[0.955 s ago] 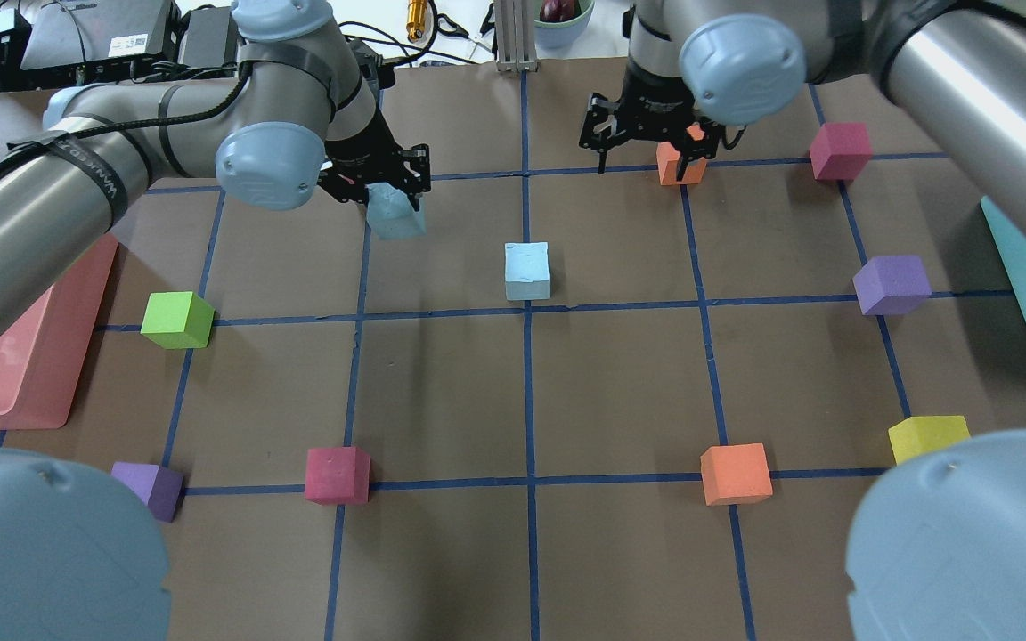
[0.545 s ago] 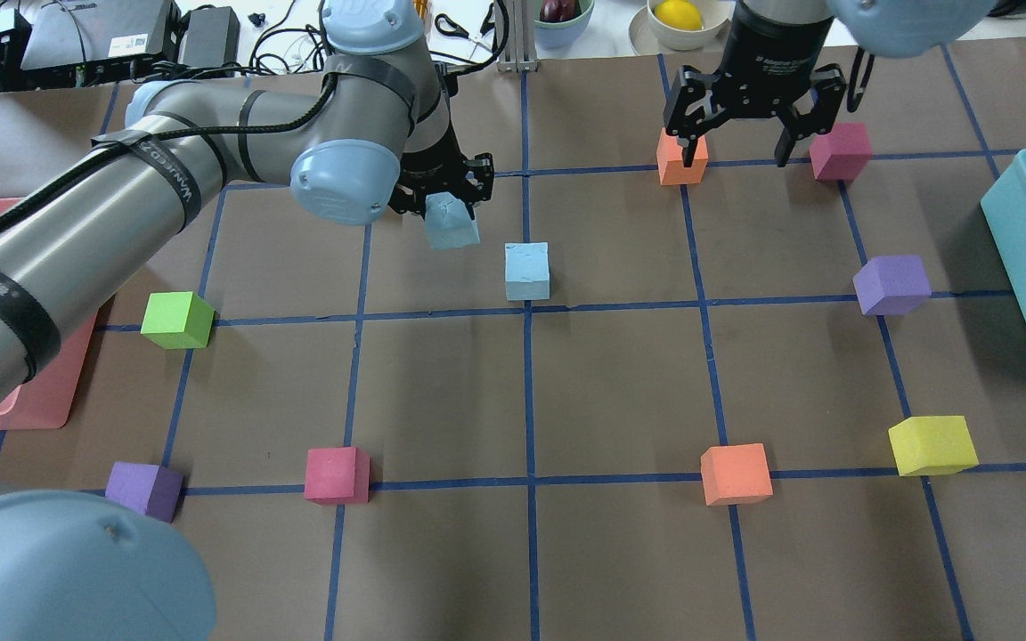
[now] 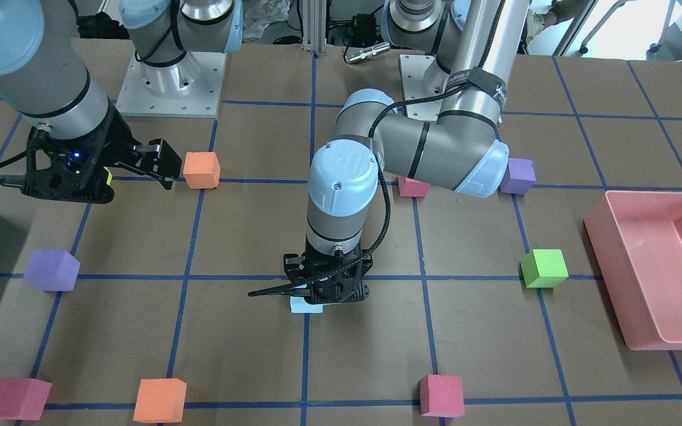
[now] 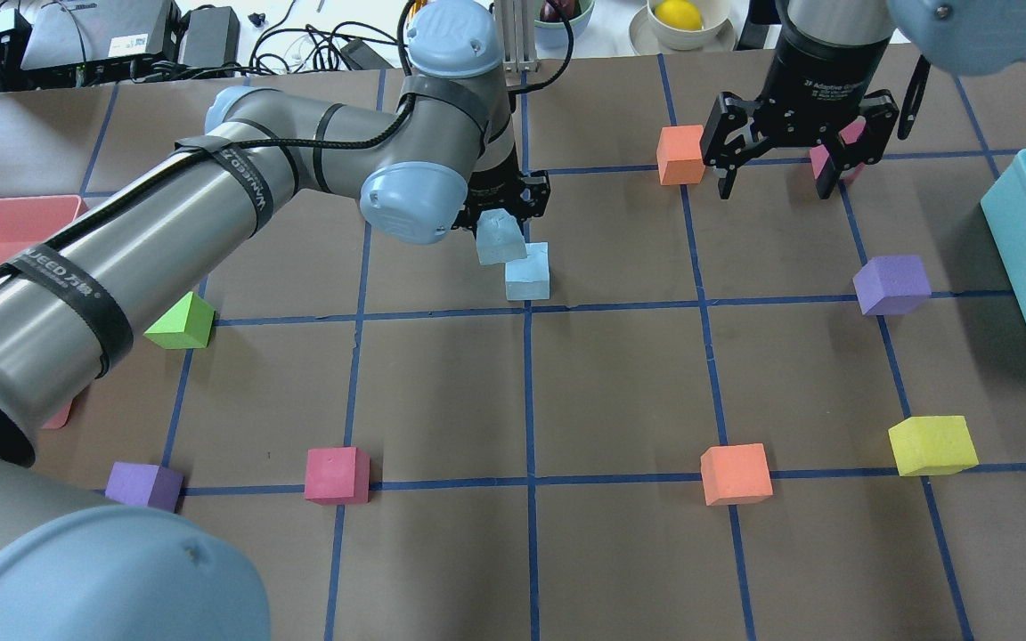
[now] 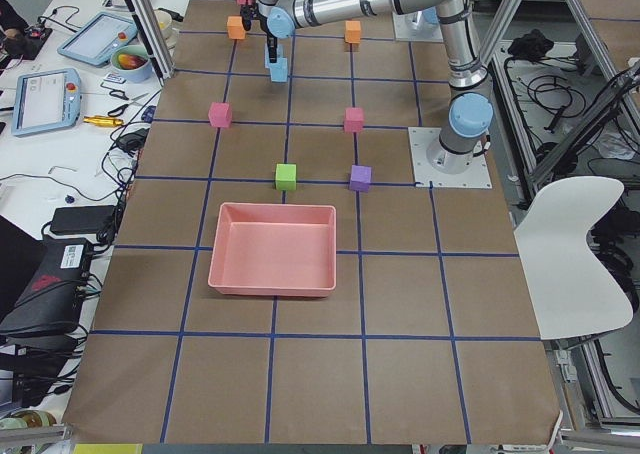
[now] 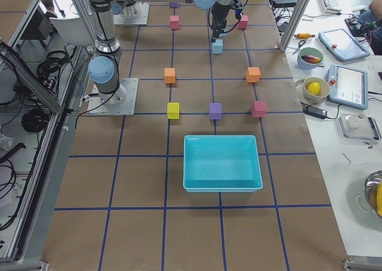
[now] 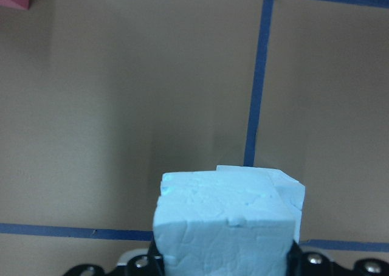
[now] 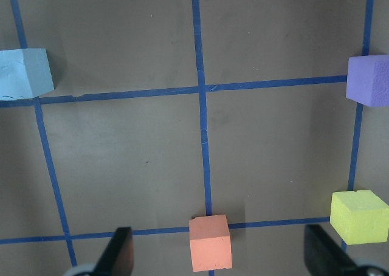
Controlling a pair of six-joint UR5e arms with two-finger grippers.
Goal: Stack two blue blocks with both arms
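Left pincer point(image 4: 502, 216) clamps a dented foam blue block point(image 4: 500, 245) (right pincer point(image 4: 778, 187) gapes empty).

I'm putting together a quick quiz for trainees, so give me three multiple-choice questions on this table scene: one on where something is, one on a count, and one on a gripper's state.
1. The lime-green foam cube lies:
A. near the pink plastic tray, on the robot's left
B. dead centre between the arms
C. far on the robot's right

2. How many purple foam cubes are there?
A. one
B. two
C. four

3. The left gripper has its fingers:
A. open and empty
B. shut on a pale-blue foam cube
C. shut on a purple cube

Answers:
1 A: the front view shows it next to the tray, apart from it.
2 B: the overhead view shows one on each side.
3 B: the left wrist view shows the cube clamped.
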